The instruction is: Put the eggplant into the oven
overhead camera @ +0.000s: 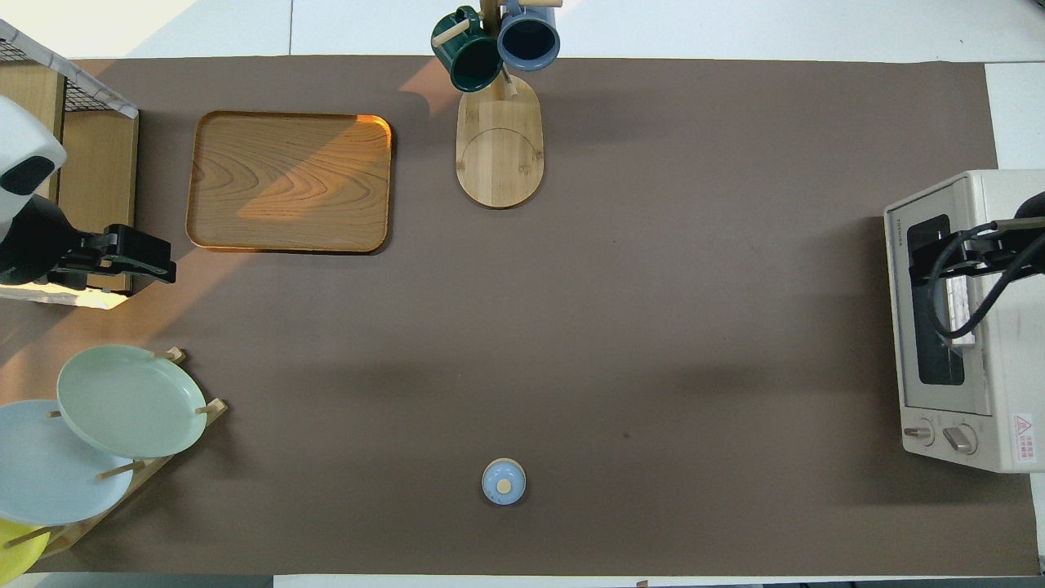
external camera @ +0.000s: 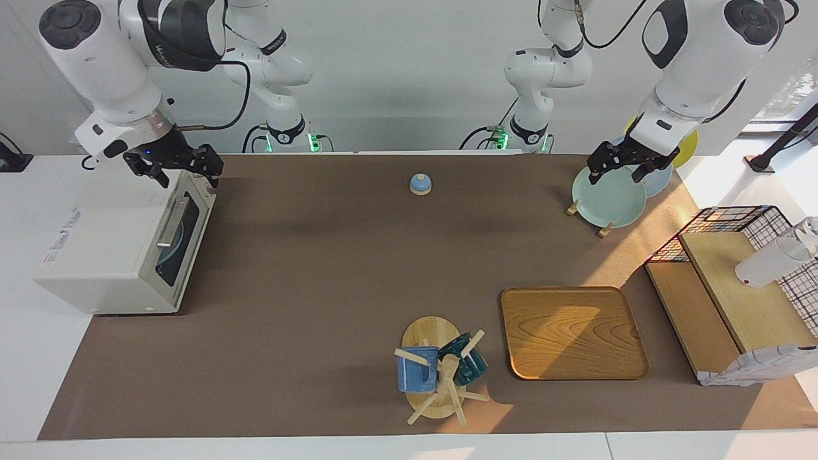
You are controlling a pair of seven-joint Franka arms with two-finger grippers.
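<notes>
Eggplant was nowhere to be seen in either view, so its direction and long axis could not be judged. The oven (external camera: 121,246) sat with its door shut at the left of the facing frame. The right end effector (external camera: 174,167) hung open over the oven's top corner, much the nearer to it. The left end effector (external camera: 629,167), also open and empty, hung over the green plate (external camera: 610,201) at upper right.

The mat's (external camera: 319,287) middle lies open; the oven (external camera: 121,243), tray (external camera: 573,332), mug rack (external camera: 438,374) and plate rack (external camera: 607,195) crowd its edges.
</notes>
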